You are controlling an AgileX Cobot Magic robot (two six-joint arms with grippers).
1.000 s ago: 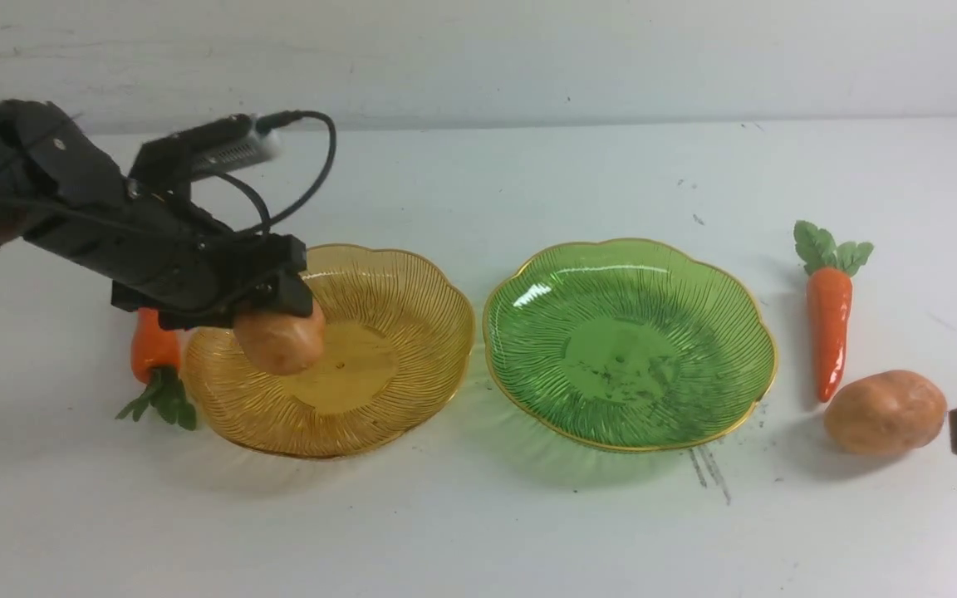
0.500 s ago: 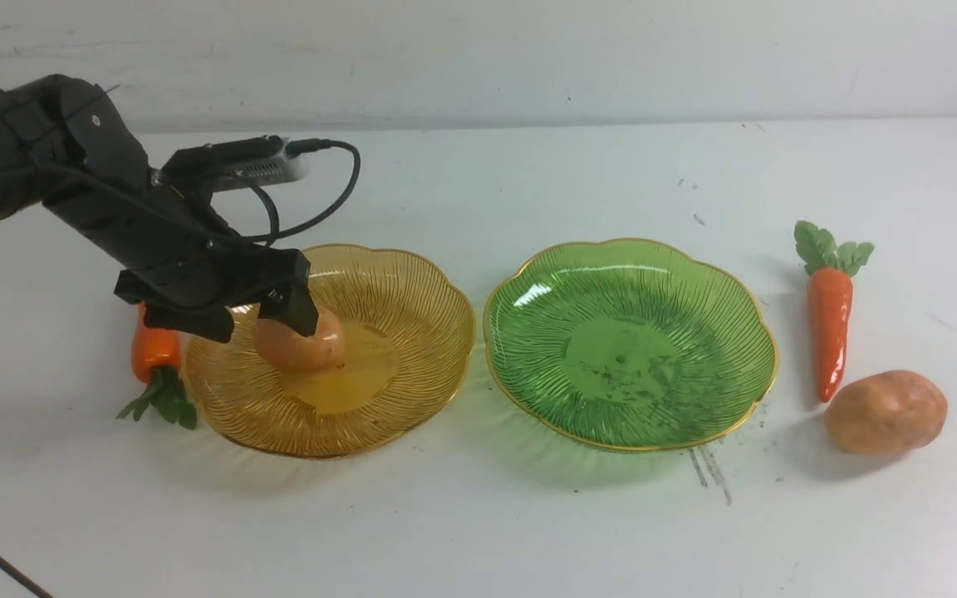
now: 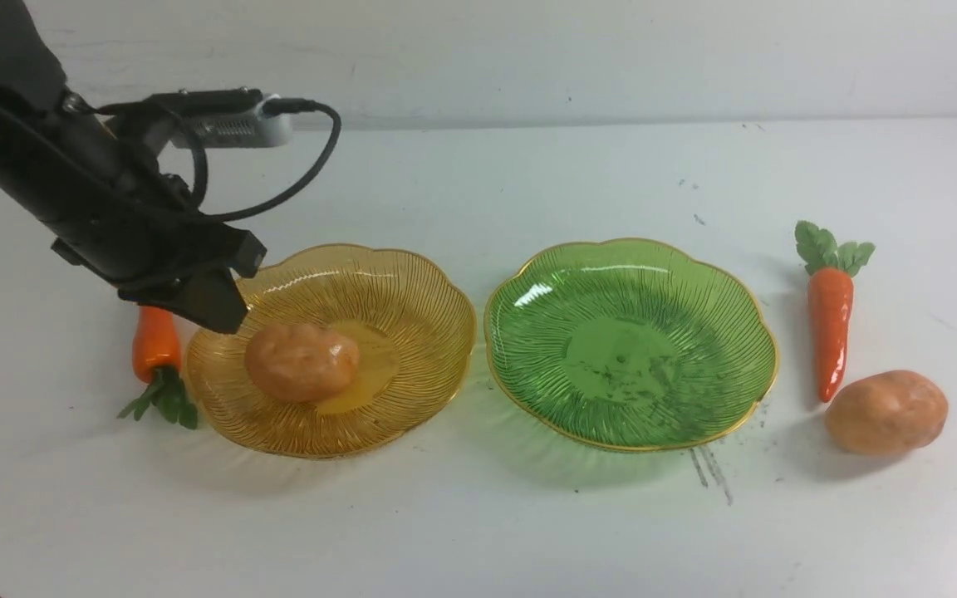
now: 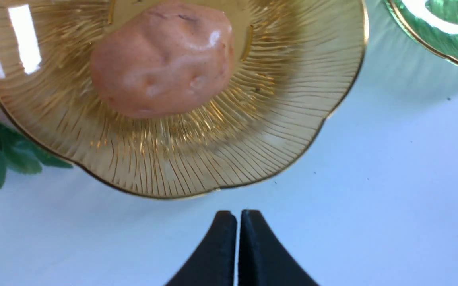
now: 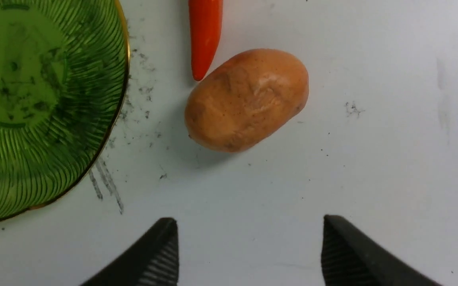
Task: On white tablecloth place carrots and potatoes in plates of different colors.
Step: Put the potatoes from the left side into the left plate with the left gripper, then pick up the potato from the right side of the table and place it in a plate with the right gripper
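One potato [image 3: 301, 362] lies free in the amber plate [image 3: 412, 274] on the white tablecloth [image 3: 478, 515]. My left gripper [image 3: 221, 314] hangs shut and empty above that plate's left rim, apart from the potato [image 4: 163, 59]. A short carrot [image 3: 154, 339] lies just left of the amber plate. The green plate [image 3: 630, 342] holds nothing. To its right lie a long carrot [image 3: 829, 324] and a second potato [image 3: 885, 412]. My right gripper [image 5: 250, 222] is open above the cloth, short of that potato [image 5: 247, 99], with nothing between its fingers.
The two plates sit side by side, rims nearly touching. Dark scuff streaks [image 3: 713, 475] mark the cloth in front of the green plate. A pale wall [image 3: 528, 58] closes the far side of the table.
My left gripper let go of the potato, which now rests in the amber plate, then rose, drew back to the left and shut. My right gripper has risen at the right edge and opened.
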